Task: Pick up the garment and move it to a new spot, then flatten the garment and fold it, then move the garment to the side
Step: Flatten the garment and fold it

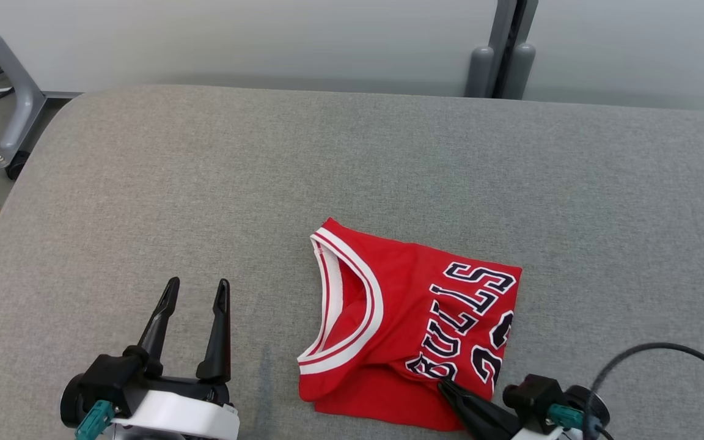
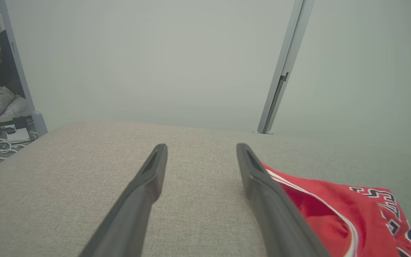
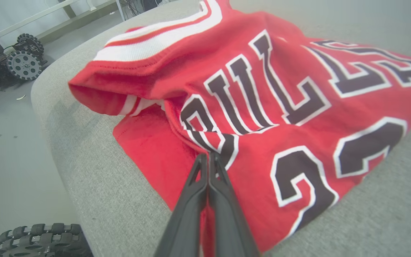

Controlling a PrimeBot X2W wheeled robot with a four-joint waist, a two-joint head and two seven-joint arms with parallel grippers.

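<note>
The garment [image 1: 413, 324] is a red basketball jersey with white trim and black lettering, folded into a rough square on the grey padded table [image 1: 205, 183], near its front edge. My right gripper [image 1: 443, 384] comes in from the lower right, shut on the garment at its near folded edge. In the right wrist view the right gripper [image 3: 208, 155] has both fingers pressed together, pinching a crease of the garment [image 3: 262, 89] by the letter B. My left gripper [image 1: 198, 284] stands open over bare table, left of the jersey. The left gripper [image 2: 202, 147] holds nothing, with the garment [image 2: 334, 210] beside its right finger.
A grey post [image 1: 505, 55] stands behind the table's far edge. A wheeled frame leg [image 1: 16, 110] and cables lie on the floor at the far left. Wheels [image 3: 23, 64] of a cart sit on the floor past the table's near corner. Wide bare table lies left and behind the jersey.
</note>
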